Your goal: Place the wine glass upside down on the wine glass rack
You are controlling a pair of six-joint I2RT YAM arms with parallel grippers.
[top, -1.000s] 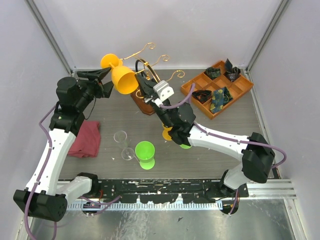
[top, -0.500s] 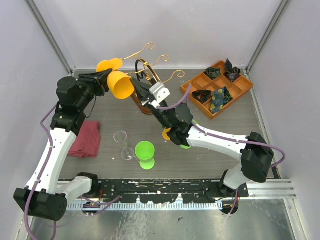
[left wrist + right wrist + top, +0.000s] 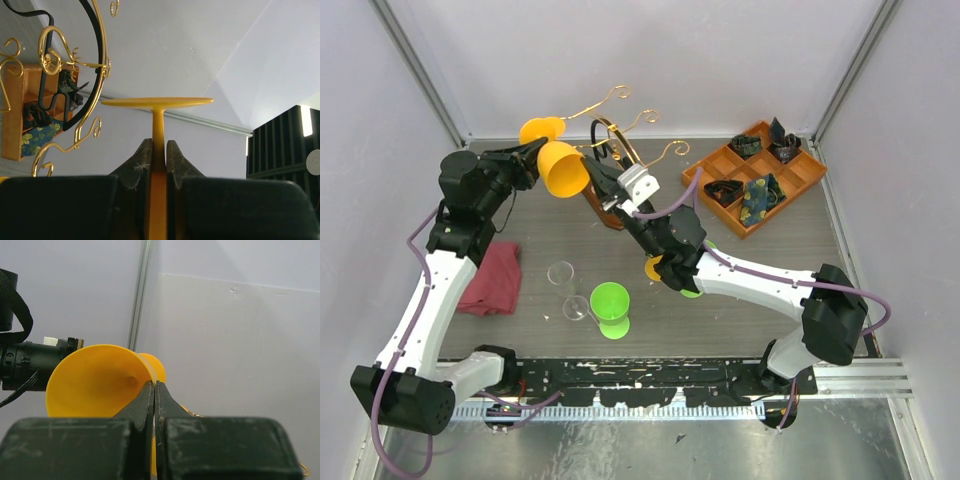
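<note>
A grey tabletop (image 3: 760, 270) inside a white-walled enclosure is seen from above, with two robot arms reaching away from its near edge. At the back centre the wine glass rack (image 3: 620, 140) is stood: gold wire arms with curled ends and a dark hoop on a brown wooden base. An orange compartment tray (image 3: 800, 180) is set at the back right, well apart from the rack. A red cloth (image 3: 488, 278) is laid at the left, and a green cup (image 3: 610, 300) is stood near the front with two clear glasses just beside it.

An orange wine glass (image 3: 563, 168) is held in the air just left of the rack's wire arms. It is tipped on its side, with the foot toward the back left and the mouth of the bowl toward the rack. It is not yet on the rack.

The left tool (image 3: 525, 160) is clamped on the stem, one finger pressed against each side just below the foot. The right tool (image 3: 603, 172) is closed tight at the bowl's rim; a sliver of orange is seen between its fingers, so the thin wall is judged to be pinched there.

The step in hand is judged to be a handover between the two tools, so that the glass can be carried by its stem. Next, the rim would have to be let go by the right tool. The glass would then have to be turned mouth-down and its stem slid between the gold wires, so that it is hung by its foot.
</note>
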